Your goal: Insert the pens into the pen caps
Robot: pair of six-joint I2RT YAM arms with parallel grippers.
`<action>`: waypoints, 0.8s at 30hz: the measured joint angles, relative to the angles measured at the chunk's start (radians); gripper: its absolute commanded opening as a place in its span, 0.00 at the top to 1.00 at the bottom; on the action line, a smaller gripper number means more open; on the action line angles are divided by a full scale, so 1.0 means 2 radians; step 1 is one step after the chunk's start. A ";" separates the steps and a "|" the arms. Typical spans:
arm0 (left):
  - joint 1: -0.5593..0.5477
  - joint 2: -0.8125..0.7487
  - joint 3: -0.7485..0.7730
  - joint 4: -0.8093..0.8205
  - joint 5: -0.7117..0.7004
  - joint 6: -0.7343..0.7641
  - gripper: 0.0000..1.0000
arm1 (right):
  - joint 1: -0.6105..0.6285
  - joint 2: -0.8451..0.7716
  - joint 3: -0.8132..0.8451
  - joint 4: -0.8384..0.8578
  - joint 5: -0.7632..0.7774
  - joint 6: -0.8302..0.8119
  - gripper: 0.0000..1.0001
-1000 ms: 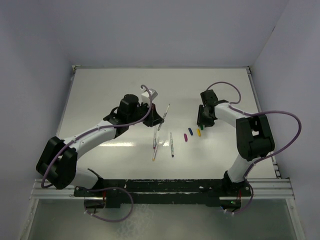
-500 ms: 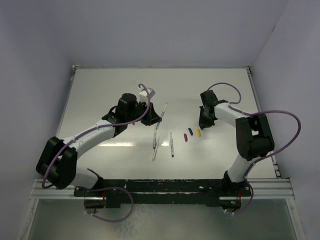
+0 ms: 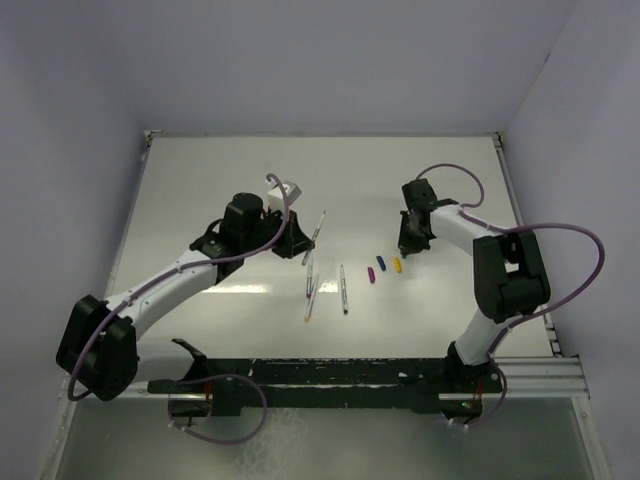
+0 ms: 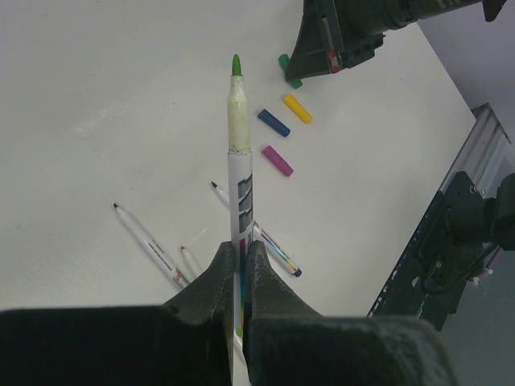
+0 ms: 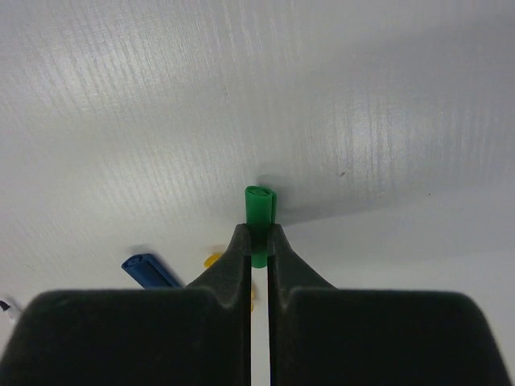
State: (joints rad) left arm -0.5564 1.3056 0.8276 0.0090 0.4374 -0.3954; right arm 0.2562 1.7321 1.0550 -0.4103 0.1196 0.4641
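Top external view: a white table [image 3: 200, 180], with both arms reaching in from 6 o'clock.
Lying pens, nearest: a tight bunch [image 3: 309, 290] sits just toward 6 o'clock of the table's middle. One lone pen [image 3: 343, 288] lies at the bunch's 3 o'clock, apart from it. All run roughly from 12 to 6.
Lying pens, count: the left wrist view shows three shafts on the table in all. Overhead the bunch's lines overlap, so I cannot tell whether it hides another.
Loose caps, count three: purple cap [image 3: 371, 275], blue cap [image 3: 380, 263] and yellow cap [image 3: 397, 265]. They lie side by side at 2 o'clock of the lone pen, near one another but not touching.
Left gripper [image 3: 295, 243]: it is at 11 o'clock of the bunch, with its fingers pressed together on the shaft of one pen.
Held pen [image 4: 240, 185], count one: it has a green tip and slants toward 1 o'clock overhead. In the left wrist view it stands over the lying pens, and its tip points to the top of the picture.
Right gripper [image 5: 257, 241]: it is farthest out, at 1 o'clock of the yellow cap, with its fingers pinching one cap.
Green cap [image 5: 259, 211], count one: it sticks out past the fingertips above its own shadow. I cannot tell whether it touches the table.
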 measured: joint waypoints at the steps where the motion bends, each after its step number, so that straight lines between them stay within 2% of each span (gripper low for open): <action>1: 0.000 -0.009 -0.004 -0.005 -0.002 0.002 1.00 | 0.000 -0.001 0.000 0.000 0.000 0.000 1.00; 4: 0.000 -0.038 -0.015 -0.023 -0.008 0.008 1.00 | 0.000 -0.018 0.000 0.001 -0.002 0.000 1.00; 8: 0.000 -0.072 -0.034 -0.030 -0.013 0.009 1.00 | 0.000 -0.081 0.000 0.013 -0.005 0.000 1.00; 15: 0.000 -0.079 -0.039 -0.025 -0.010 0.006 1.00 | 0.000 -0.202 0.000 0.092 -0.026 -0.008 1.00; 24: 0.000 -0.031 -0.025 0.084 0.037 -0.047 1.00 | 0.000 -0.283 -0.009 0.216 -0.077 -0.014 1.00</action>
State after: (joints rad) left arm -0.5568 1.2446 0.7784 0.1768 0.5110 -0.4892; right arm 0.2562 1.1660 1.0374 0.0223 -0.0345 0.4362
